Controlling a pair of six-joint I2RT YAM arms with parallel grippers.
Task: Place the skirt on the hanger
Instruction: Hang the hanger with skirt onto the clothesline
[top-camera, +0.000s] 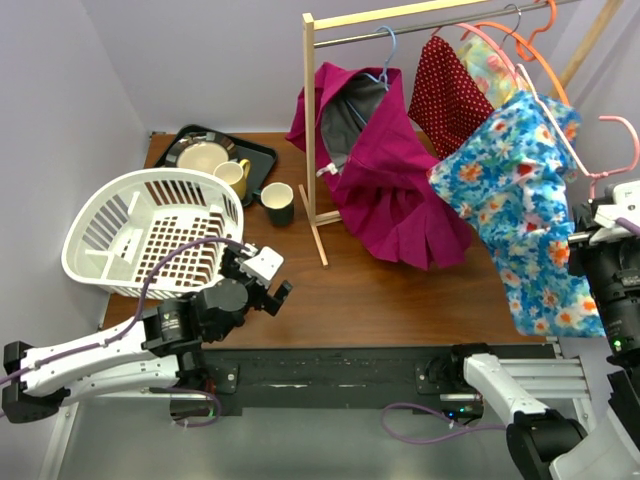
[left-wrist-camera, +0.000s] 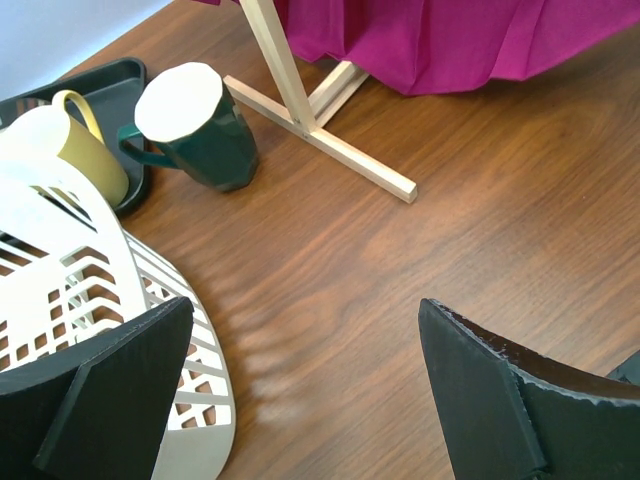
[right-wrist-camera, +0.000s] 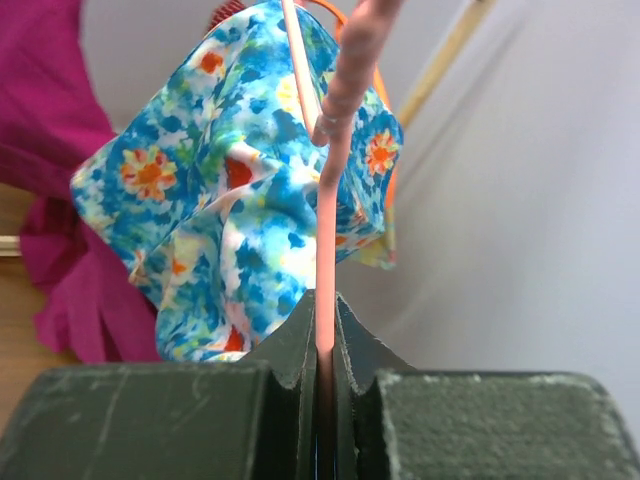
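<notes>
The blue floral skirt hangs draped over a pink hanger at the right, held up in the air in front of the rack. My right gripper is shut on the hanger's thin pink rod. In the right wrist view the rod runs up from between my closed right gripper, with the skirt bunched behind it. My left gripper is open and empty, low over the table beside the basket; it also shows in the left wrist view over bare wood.
A white laundry basket lies at the left. A black tray holds a plate and a yellow mug; a dark green mug stands beside it. The wooden rack carries a magenta garment, a red dotted garment and orange hangers.
</notes>
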